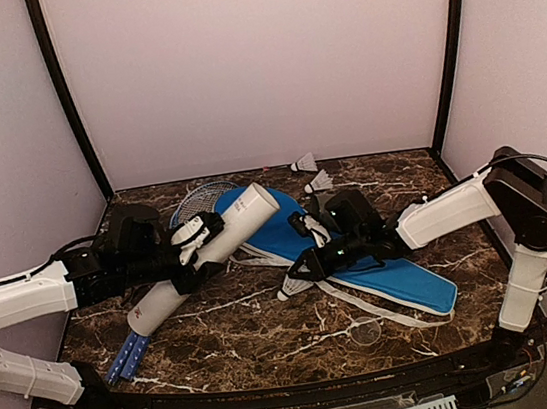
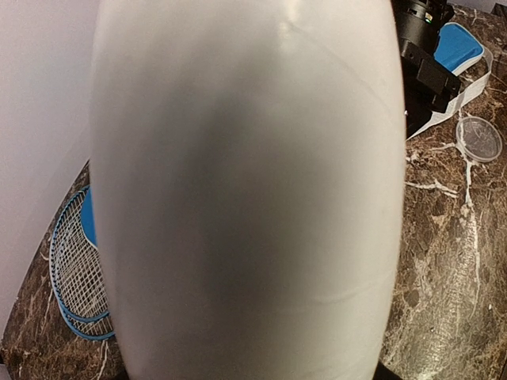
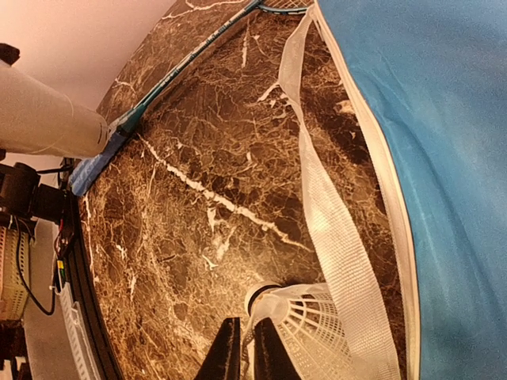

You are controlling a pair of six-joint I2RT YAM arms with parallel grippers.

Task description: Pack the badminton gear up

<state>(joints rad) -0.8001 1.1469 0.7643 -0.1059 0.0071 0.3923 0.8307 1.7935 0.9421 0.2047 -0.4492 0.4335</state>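
The left tool [image 1: 198, 245] was clamped around the long white tube [image 1: 245, 216], which slanted across the brown marble tabletop [image 1: 251, 339] with its far end over the blue racket-shaped zip bag [image 1: 404, 278]. The right tool [image 3: 247, 352] was almost closed, pinching the skirt of a white plastic shuttlecock [image 3: 305, 324] at the bag's edge. Two other shuttlecocks [image 1: 303, 163] lay near the tabletop's far edge.

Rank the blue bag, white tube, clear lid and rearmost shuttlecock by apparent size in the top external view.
1. blue bag
2. white tube
3. clear lid and rearmost shuttlecock: these look about alike, so they are left unranked.
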